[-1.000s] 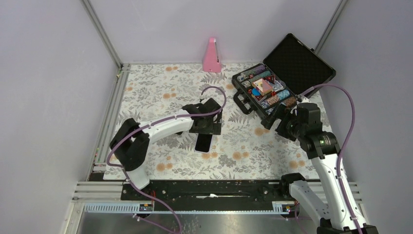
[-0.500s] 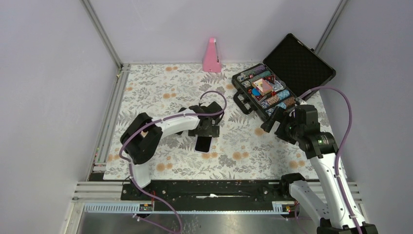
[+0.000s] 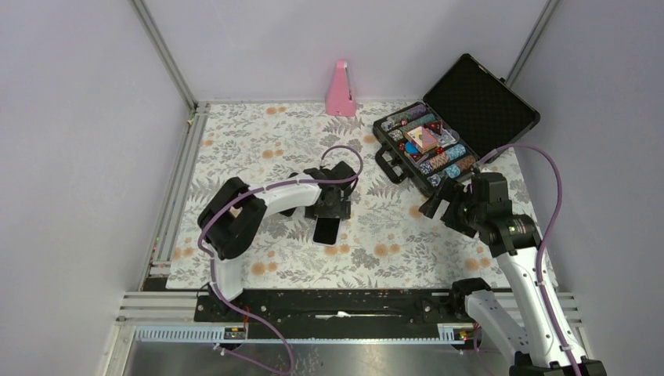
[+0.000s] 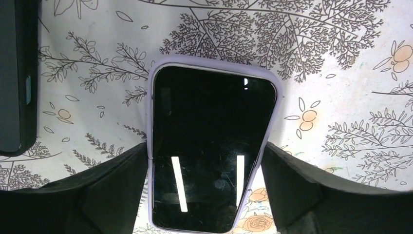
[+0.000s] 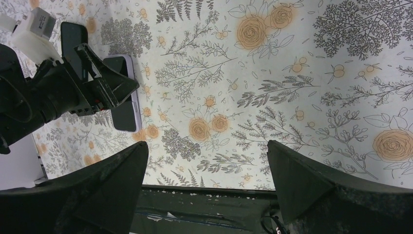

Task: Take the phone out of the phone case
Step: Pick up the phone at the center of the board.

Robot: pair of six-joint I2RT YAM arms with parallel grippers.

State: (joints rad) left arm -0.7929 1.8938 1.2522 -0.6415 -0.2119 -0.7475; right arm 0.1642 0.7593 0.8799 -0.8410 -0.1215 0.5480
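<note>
Left end effector (image 4: 205,156) straddles phone (image 4: 212,122) in lilac case (image 4: 209,66), clamp unclear; squeeze case edges squarely. Right end effector (image 3: 437,205), 3 o'clock, jaws apart.

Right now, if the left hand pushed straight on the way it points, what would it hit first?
The left hand straddles the cased phone, so its fingers would probably reach the flowered table cover either side first; depth is unclear.
</note>
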